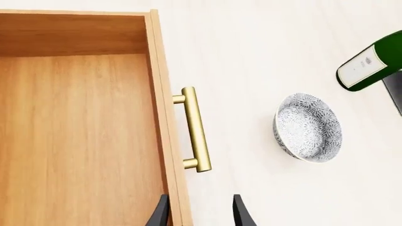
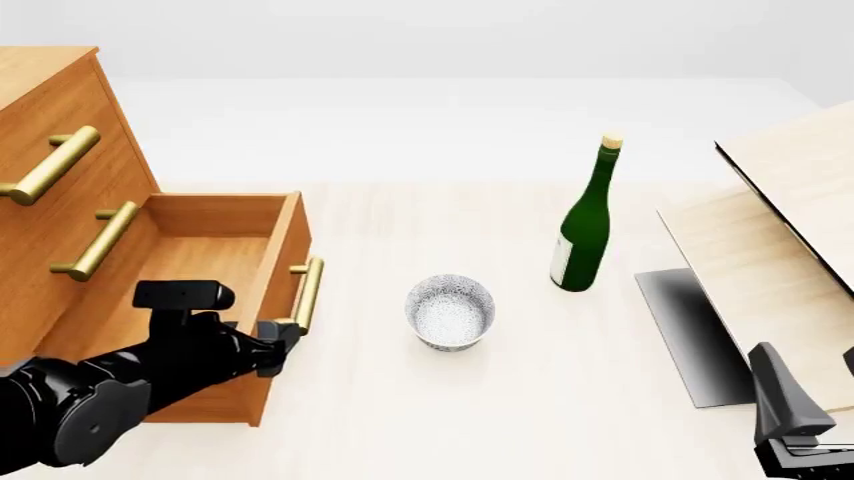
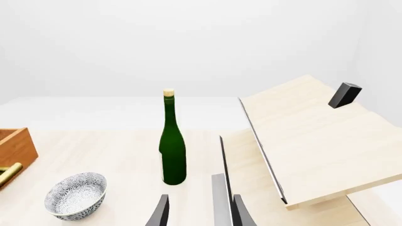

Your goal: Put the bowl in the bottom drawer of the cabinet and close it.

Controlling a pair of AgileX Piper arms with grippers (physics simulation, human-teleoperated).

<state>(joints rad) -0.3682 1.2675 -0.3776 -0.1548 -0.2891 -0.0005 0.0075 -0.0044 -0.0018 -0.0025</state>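
The speckled white bowl (image 2: 451, 312) stands upright on the table, right of the cabinet (image 2: 54, 130). The bottom drawer (image 2: 200, 270) is pulled out, and its inside is bare wood (image 1: 75, 141). Its short brass handle (image 1: 193, 129) faces the bowl (image 1: 308, 127). My left gripper (image 2: 280, 338) is open at the drawer's front panel, just short of the handle (image 2: 308, 293). In the left wrist view its fingertips (image 1: 201, 216) straddle the front panel's top edge and hold nothing. My right gripper (image 3: 199, 214) is open and empty, low at the near right (image 2: 787, 410), far from the bowl (image 3: 75, 195).
A tall green bottle (image 2: 585, 225) stands right of and behind the bowl. Pale wooden boards (image 2: 787, 220) and a grey plate (image 2: 694, 335) fill the right side. The two upper drawers (image 2: 54, 165) are shut.
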